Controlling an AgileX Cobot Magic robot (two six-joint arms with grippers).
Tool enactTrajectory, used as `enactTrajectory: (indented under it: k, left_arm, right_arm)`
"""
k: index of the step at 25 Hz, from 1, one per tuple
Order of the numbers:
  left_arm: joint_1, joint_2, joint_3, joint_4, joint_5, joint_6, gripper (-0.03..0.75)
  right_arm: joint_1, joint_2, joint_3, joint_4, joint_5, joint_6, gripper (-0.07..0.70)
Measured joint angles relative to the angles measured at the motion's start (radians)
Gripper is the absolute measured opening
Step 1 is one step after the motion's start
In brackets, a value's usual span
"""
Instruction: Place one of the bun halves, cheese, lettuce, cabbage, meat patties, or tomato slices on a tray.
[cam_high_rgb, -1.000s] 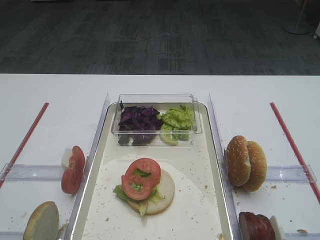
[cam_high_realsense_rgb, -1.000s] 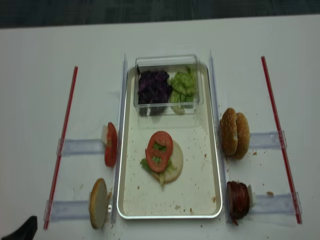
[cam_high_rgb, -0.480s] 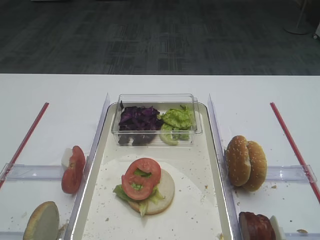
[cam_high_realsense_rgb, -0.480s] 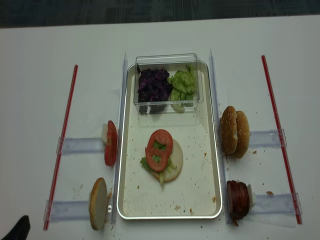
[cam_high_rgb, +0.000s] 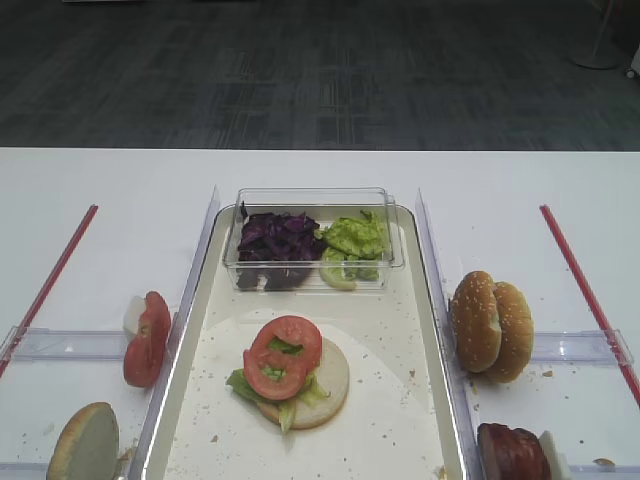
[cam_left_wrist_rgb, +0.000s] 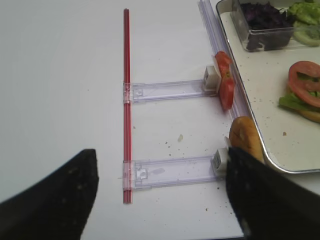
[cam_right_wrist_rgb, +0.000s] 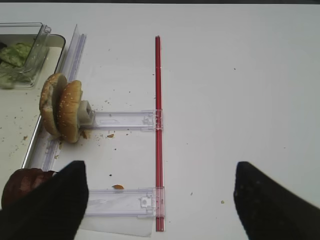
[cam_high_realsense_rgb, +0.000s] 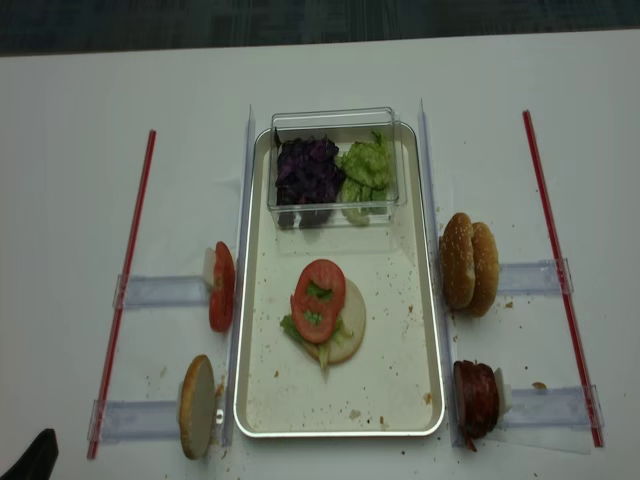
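Left gripper (cam_left_wrist_rgb: 157, 195) retreated slightly, jaws wide, tray (cam_high_realsense_rgb: 262, 400) unchanged, no legible writing

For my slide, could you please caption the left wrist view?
Open left gripper hovering over the table beside tomato slices, a bun half and the tray.

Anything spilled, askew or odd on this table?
Mostly tidy. Crumbs speckle the tray and the table by the bun halves. The two tomato slices on the tray sit off-centre on their bun, overhanging its far-left edge, with lettuce sticking out underneath. Nothing looks tipped or damaged.
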Motion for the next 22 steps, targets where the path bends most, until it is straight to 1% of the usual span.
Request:
enactTrajectory:
  k: [22]
  left_arm:
    - [0.000,-0.002,0.000,0.002,-0.002,0.000,0.492]
  right_arm:
    - [0.000,0.000,0.000,0.000,0.000,-0.004,0.613]
